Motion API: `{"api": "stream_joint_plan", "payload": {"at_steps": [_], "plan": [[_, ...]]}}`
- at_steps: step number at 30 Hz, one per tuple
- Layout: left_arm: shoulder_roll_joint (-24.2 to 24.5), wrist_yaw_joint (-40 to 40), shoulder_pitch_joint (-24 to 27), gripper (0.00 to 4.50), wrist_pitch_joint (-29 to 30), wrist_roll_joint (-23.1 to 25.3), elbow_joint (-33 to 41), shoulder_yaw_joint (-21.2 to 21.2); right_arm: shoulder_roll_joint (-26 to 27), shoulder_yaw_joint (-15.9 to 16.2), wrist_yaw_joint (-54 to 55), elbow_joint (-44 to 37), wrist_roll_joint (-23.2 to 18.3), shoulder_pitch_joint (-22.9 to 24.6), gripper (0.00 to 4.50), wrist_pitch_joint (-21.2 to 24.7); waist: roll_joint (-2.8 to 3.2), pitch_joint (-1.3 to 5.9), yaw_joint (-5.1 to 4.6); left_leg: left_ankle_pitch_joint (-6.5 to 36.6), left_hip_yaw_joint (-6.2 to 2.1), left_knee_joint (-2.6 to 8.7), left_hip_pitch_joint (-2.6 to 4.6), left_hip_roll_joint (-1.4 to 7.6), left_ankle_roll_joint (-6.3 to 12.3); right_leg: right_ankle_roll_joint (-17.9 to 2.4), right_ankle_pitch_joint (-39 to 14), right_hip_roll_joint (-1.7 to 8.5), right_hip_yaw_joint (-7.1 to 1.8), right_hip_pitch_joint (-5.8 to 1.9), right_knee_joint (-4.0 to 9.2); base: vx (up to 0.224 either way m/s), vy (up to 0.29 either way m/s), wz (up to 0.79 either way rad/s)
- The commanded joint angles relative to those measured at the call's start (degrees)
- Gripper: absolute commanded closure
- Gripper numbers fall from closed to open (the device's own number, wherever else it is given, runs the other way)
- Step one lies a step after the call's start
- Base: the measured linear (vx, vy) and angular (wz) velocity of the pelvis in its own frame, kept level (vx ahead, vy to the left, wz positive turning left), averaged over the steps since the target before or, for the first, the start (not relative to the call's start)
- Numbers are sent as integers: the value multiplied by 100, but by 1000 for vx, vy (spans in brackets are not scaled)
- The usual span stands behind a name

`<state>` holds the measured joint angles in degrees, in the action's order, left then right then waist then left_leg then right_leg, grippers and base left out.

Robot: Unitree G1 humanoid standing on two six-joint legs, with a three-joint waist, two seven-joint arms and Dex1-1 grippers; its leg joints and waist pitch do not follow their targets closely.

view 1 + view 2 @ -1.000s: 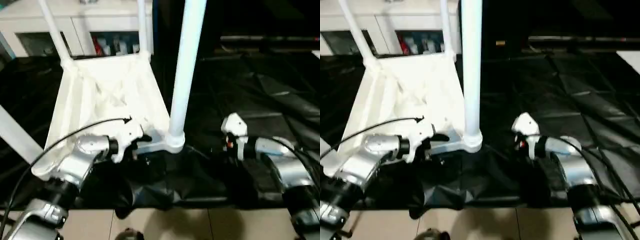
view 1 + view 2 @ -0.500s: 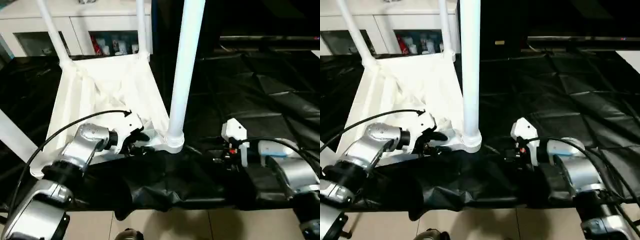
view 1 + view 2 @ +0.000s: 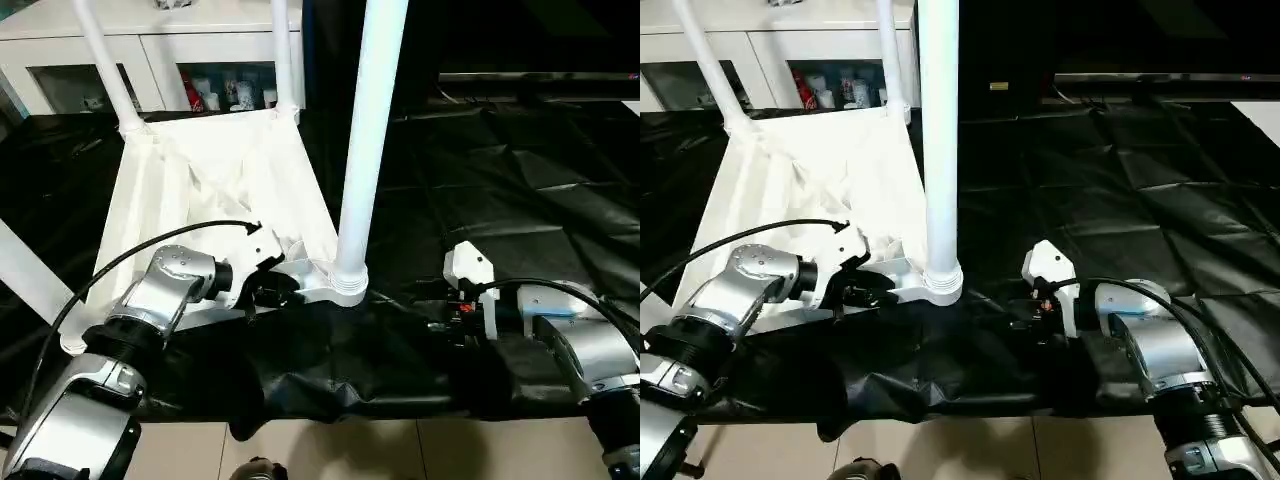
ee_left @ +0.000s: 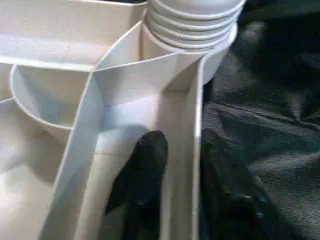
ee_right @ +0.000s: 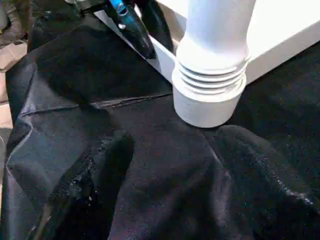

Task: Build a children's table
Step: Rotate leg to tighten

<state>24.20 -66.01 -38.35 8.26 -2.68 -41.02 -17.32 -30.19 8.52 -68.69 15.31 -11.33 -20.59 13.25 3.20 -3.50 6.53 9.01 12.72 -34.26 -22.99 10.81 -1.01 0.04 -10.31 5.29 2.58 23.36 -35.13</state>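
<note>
Tabletop (image 3: 215,190), white and ribbed, is laid upside down on the black-draped work table (image 3: 520,180), with its underside facing up. Legs are seen standing in its sockets: a thick near leg (image 3: 368,130) rises from the round corner socket (image 3: 340,285) closest to the robot, its ridged collar seated in that socket, and two thinner-looking far legs (image 3: 105,65) (image 3: 285,55) rise from the far corners. A fourth leg (image 3: 25,275) is seen slanting away at the near left corner.

The left gripper (image 4: 172,165) is brought onto the near edge of the tabletop just beside the corner socket. In the left wrist view one black finger (image 4: 145,170) is seen inside the channel and the other outside it, with the thin white rim wall (image 4: 195,150) pinched between them.

The right gripper (image 3: 450,320) is held low over the black cloth, to the right of the socket and apart from it. Its fingers (image 5: 112,165) are seen spread, with only rumpled cloth between them and nothing held. In the right wrist view the ridged collar (image 5: 210,75) of the near leg is faced, and the left gripper's dark fingers are glimpsed at the rim beyond.

A white cabinet (image 3: 180,50) with glass doors is seen behind the work table, and pale floor tiles (image 3: 330,450) below its near edge.
</note>
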Motion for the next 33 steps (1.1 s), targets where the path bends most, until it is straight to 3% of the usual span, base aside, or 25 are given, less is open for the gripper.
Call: {"api": "stream_joint_plan", "payload": {"at_steps": [1, 8, 13, 17, 21, 26, 31, 33], "plan": [[50, 13, 11, 372, -15, 10, -73, 64, -77, 43, -35, -133, 24, -65, 127, 22, -62, 437, 26, 1665, -207, 405, 193, 260, 68, -1317, -1358, 338, -175, -209, 431, 0, 0, 0], [16, -35, 23, 431, -131, 2, -178, 126, -7, 27, 62, -51, -2, -151, 127, 60, -72, 429, 20, 1735, -215, 417, 195, 260, 31, -1249, -1566, 340, -177, -203, 449, 0, 0, 0], [-103, -89, 93, 450, -247, -54, -81, 131, 406, -173, 503, 147, -149, -275, 69, 64, -59, 442, -10, 1729, -208, 414, 213, 259, -1, -1286, -1447, 333, -180, -182, 436, 0, 0, 0], [-509, -211, 203, 450, -396, -190, 248, 8, 601, 26, 847, 464, 241, -360, 40, -483, -68, 464, 22, 1493, -192, 390, 208, 262, 51, -1383, -1067, 335, -179, -187, 399, 0, 0, 0], [-644, -244, 211, 450, -426, -186, 293, -62, 672, 103, 1052, 677, 435, -463, 40, -665, -64, 456, 53, 1468, -181, 383, 210, 248, 112, -1331, -1215, 339, -181, -189, 422, 0, 0, 0], [-769, -277, 240, 450, -485, -80, 352, -205, 831, 157, 1134, 968, 551, -642, 40, -944, -69, 440, 117, 1747, -201, 416, 236, 271, 31, -1126, -1727, 357, -199, -160, 466, 0, 0, 0], [-816, -245, 248, 450, -485, -5, 356, -188, 869, 177, 1138, 1168, 551, -739, 40, -1121, -78, 446, 111, 1756, -208, 428, 237, 270, 12, -1093, -1671, 347, -202, -160, 458, 0, 0, 0], [-814, -230, 245, 450, -499, 13, 341, -183, 888, 156, 1135, 1252, 549, -770, 67, -1164, -82, 449, 112, 1689, -205, 421, 222, 262, 41, -1116, -1571, 345, -206, -167, 447, 0, 0, 0]]}}
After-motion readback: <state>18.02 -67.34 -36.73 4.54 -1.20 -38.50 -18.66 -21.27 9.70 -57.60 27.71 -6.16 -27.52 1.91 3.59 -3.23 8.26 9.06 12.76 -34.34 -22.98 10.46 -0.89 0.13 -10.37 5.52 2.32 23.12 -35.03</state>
